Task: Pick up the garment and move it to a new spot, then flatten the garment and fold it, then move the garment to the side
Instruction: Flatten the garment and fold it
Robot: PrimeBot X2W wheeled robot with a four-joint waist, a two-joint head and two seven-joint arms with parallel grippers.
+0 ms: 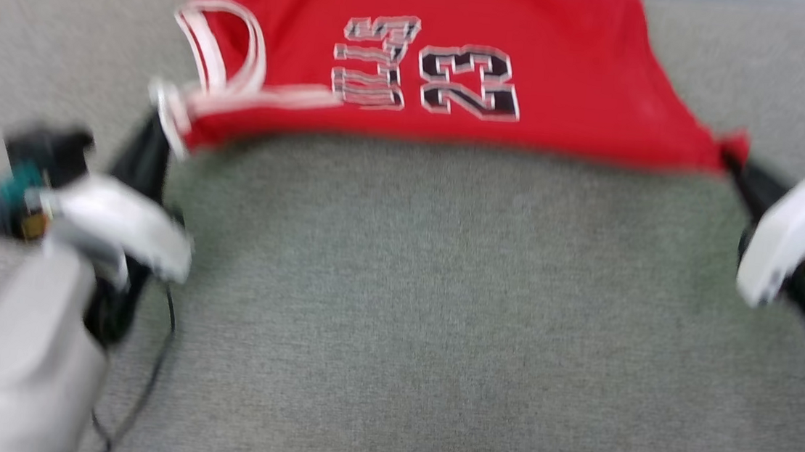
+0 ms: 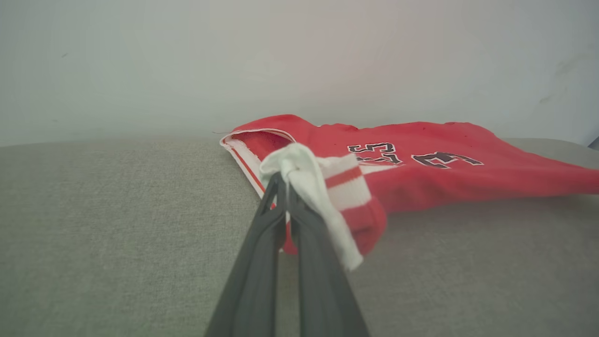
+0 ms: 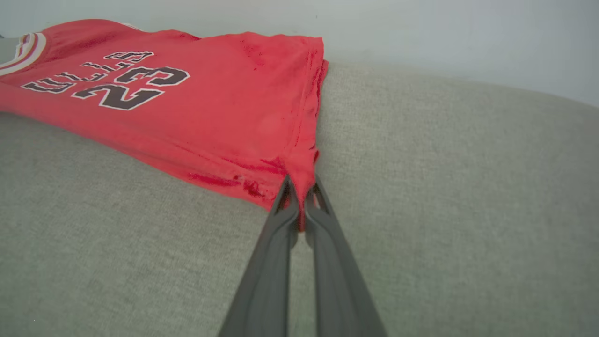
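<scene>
On the left gripper (image 2: 284,180) the jaws are pressed together on a bunched wad of white sleeve with its red-striped trim. On the right gripper (image 3: 302,185) they pinch a puckered corner of the red hem just as tightly. Between the two grips the garment (image 1: 567,87) is drawn out sideways, collar end toward the robot's left and hem end toward its right. Its near edge runs almost straight from one pinch to the other, with the black, white-outlined print facing up. Holding two corners of the same long side well apart probably keeps the cloth taut, so it spreads flat instead of heaping, which suits carrying it to a new spot or smoothing it out. The rest of the shirt lies on the grey fabric-covered counter (image 1: 395,313), reaching back toward the pale wall (image 2: 299,56). The near half of the counter is bare. The head view is smeared, so finer creases cannot be judged there.
</scene>
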